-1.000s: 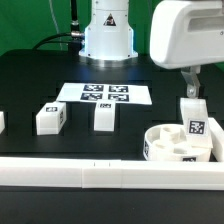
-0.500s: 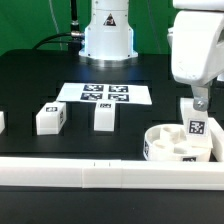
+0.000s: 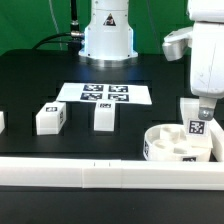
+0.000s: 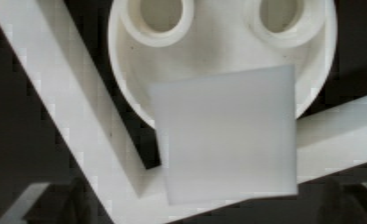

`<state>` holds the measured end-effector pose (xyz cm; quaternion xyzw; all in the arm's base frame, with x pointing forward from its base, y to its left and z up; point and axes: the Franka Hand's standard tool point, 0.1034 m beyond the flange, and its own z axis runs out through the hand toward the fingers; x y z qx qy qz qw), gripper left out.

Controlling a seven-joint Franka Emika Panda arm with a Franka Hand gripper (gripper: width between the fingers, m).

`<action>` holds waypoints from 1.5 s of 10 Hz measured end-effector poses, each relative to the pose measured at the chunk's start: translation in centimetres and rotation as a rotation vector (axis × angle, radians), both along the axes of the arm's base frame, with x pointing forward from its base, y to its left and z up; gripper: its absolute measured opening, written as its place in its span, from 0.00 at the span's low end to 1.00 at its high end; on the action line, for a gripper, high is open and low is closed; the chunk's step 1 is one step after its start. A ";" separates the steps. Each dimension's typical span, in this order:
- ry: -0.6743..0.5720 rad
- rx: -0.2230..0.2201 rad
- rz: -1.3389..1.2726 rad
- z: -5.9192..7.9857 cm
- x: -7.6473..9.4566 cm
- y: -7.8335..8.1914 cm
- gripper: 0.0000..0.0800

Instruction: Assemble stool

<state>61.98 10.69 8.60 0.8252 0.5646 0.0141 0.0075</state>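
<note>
The white round seat [image 3: 168,143] lies at the exterior view's lower right, against the front rail. One white tagged leg [image 3: 195,125] stands upright in it. My gripper [image 3: 206,106] hangs just above the top of that leg. In the wrist view the leg [image 4: 224,135] fills the middle over the seat [image 4: 206,50], which shows two round holes. Two dark fingertips show well apart from the leg, so the jaws look open and hold nothing. Two loose legs [image 3: 50,118] [image 3: 104,118] stand on the table, and a third [image 3: 2,121] sits at the left edge.
The marker board [image 3: 105,93] lies flat behind the loose legs. A long white rail [image 3: 90,178] runs along the front edge and also crosses the wrist view [image 4: 73,120]. The robot base [image 3: 108,35] stands at the back.
My arm has shifted lower, and the fingers have come down toward the top of the leg. The leg, the seat and the loose legs have not moved.
</note>
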 end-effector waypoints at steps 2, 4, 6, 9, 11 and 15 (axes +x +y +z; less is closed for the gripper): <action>0.003 -0.001 -0.005 -0.2 -0.1 -0.3 0.81; 0.004 -0.001 -0.009 -0.2 -0.1 -0.5 0.81; 0.005 -0.001 -0.024 -0.2 -0.1 -0.7 0.70; 0.005 0.002 -0.075 -0.2 -0.1 -0.7 0.42; 0.006 0.008 -0.260 -0.2 -0.1 -0.7 0.42; 0.012 0.022 -0.766 -0.4 -0.4 0.3 0.42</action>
